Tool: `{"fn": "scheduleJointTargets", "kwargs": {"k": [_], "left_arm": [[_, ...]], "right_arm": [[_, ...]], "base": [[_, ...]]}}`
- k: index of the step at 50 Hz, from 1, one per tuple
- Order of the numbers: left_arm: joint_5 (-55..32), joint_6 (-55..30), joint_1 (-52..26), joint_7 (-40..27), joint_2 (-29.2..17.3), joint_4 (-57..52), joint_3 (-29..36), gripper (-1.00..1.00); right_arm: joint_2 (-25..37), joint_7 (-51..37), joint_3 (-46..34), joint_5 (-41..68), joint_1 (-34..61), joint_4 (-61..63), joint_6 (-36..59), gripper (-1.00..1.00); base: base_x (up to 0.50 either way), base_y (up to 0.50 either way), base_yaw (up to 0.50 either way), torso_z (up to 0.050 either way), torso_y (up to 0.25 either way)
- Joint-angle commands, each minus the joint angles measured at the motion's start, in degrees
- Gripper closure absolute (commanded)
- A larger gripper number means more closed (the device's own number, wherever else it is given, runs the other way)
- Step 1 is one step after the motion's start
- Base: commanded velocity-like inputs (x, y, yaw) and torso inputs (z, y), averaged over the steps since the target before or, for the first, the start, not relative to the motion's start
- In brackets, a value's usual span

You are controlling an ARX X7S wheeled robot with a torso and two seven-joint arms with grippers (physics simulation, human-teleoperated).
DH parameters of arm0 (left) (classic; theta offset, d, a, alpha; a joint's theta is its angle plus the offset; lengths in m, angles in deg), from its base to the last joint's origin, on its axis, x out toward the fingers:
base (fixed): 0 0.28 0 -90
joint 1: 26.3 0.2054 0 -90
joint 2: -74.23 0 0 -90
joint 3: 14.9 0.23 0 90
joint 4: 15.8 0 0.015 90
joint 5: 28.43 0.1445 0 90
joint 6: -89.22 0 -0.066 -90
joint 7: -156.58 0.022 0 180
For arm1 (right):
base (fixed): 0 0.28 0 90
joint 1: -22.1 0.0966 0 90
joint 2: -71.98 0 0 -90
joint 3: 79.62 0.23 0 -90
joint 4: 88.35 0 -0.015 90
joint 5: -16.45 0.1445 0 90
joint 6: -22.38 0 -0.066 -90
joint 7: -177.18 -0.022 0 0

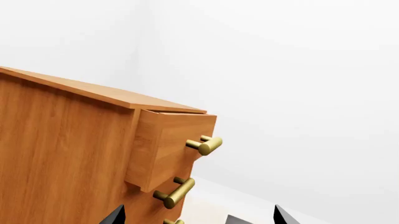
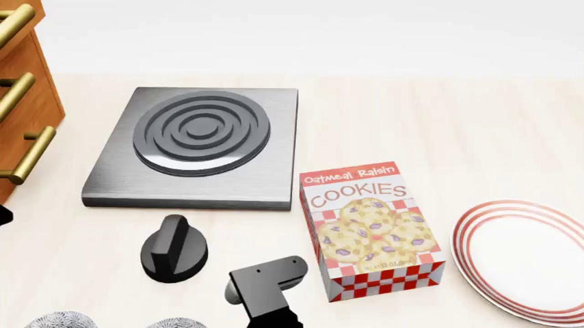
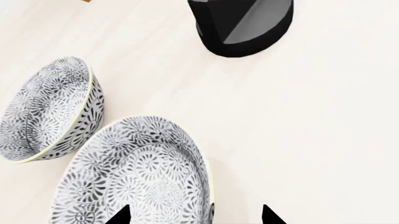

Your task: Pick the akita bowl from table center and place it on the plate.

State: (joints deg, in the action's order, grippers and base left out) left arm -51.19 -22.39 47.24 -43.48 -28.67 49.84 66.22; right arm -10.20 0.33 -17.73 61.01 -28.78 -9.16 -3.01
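Note:
Two identical grey-and-white patterned bowls stand side by side. In the right wrist view the akita bowl (image 3: 137, 172) lies directly under my right gripper (image 3: 194, 215), which is open, one fingertip over the bowl's inside and the other outside its rim. The second bowl (image 3: 46, 109) is beside it. The head view shows only their rims at the bottom edge, the akita bowl (image 2: 178, 322) and its twin (image 2: 59, 320), by my right arm (image 2: 267, 290). The red-ringed white plate (image 2: 529, 256) sits far right. My left gripper (image 1: 199, 217) is open and empty beside a wooden cabinet.
A black knob-shaped object (image 2: 174, 249) stands just beyond the bowls. A cookie box (image 2: 370, 229) lies between the bowls and the plate. A grey burner slab (image 2: 196, 143) is farther back. The wooden drawer cabinet (image 2: 23, 102) with brass handles (image 1: 204, 144) stands at the left.

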Motion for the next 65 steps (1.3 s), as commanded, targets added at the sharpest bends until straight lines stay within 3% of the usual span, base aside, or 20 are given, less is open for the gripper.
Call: {"fn": "scheduleJointTargets", "kwargs": {"k": [1, 15, 16, 36, 41, 44, 56, 65], "left_arm": [[-0.51, -0.07, 0.02, -0.37, -0.34, -0.23, -0.09, -1.0], [-0.89, 0.07, -0.24, -0.74, -0.63, 0.07, -0.02, -1.0], [-0.93, 0.08, -0.22, -0.73, -0.65, 0.07, 0.02, -1.0], [-1.83, 0.42, 0.52, -1.0, -1.05, -0.46, -0.17, -1.0], [-2.19, 0.21, 0.6, -1.22, -1.22, -0.81, -0.33, -1.0], [-2.53, 0.0, 0.5, -1.31, -1.28, -0.93, -0.37, -1.0], [-3.34, -0.57, -0.01, -1.86, -1.48, -1.07, -0.45, -1.0], [-3.19, -0.25, -0.31, -1.91, -1.68, -0.65, -0.05, -1.0]], "right_arm": [[0.21, 0.12, -0.15, 0.23, 0.02, -0.79, -0.79, -1.0], [0.65, 0.25, -0.28, 0.78, 0.18, -1.12, -1.27, -1.0], [0.7, 0.13, -0.23, 0.82, 0.15, -1.0, -1.3, 1.0], [3.11, -3.54, 1.92, 0.36, -1.27, 6.75, -5.34, 1.0], [7.66, -5.79, -1.74, -6.42, -1.66, 17.91, -11.63, 1.0], [8.88, -7.53, 0.52, -5.32, -1.94, 22.71, -11.41, 1.0], [18.02, -8.22, -2.2, -13.87, 1.02, 32.22, -16.32, 1.0], [23.19, -11.65, 3.24, -14.54, 4.93, 37.79, -13.83, 1.0]], "base": [[0.0, 0.0, 0.0, 0.0, 0.0], [0.0, 0.0, 0.0, 0.0, 0.0], [0.0, 0.0, 0.0, 0.0, 0.0], [0.0, 0.0, 0.0, 0.0, 0.0], [0.0, 0.0, 0.0, 0.0, 0.0], [0.0, 0.0, 0.0, 0.0, 0.0], [0.0, 0.0, 0.0, 0.0, 0.001], [0.0, 0.0, 0.0, 0.0, 0.0]]}}
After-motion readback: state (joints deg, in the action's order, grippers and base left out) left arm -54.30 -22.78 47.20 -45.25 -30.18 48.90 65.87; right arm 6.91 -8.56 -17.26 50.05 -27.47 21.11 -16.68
